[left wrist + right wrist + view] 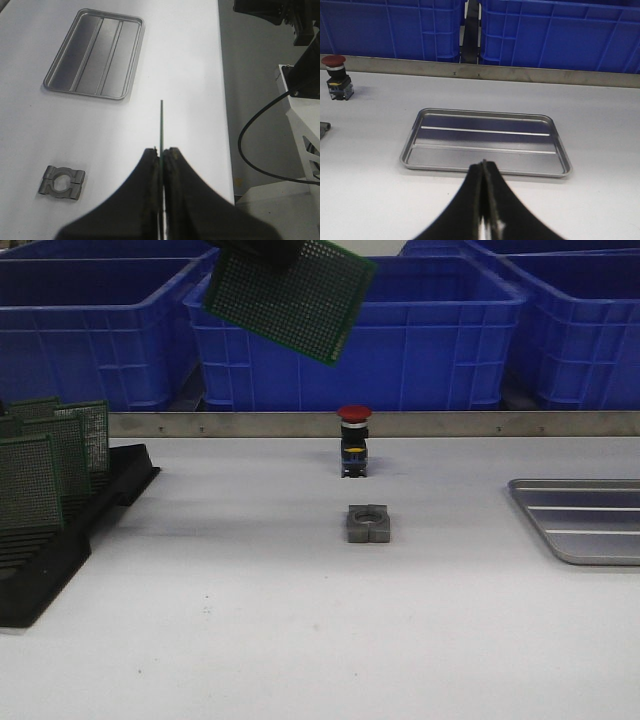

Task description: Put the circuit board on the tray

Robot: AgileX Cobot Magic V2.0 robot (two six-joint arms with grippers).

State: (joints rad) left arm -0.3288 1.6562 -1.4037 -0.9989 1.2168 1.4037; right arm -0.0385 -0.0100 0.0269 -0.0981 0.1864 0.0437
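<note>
White matte tabletop (300, 640), ridged silver tray (585, 520), perforated green circuit board (290, 295).

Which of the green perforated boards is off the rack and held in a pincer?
The circuit board held tilted in the air before the blue bins, clamped edge-on in the left pincer. The other boards stand upright in the black rack.

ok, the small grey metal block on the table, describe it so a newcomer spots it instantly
Start at the white table in front of the blue bins. Near its middle stands a red-capped push button; the metal block lies just in front of it, towards the robot. It is a squat grey square with a round hole through its centre and a notch in its edges, unlike the much larger flat tray to the right.
</note>
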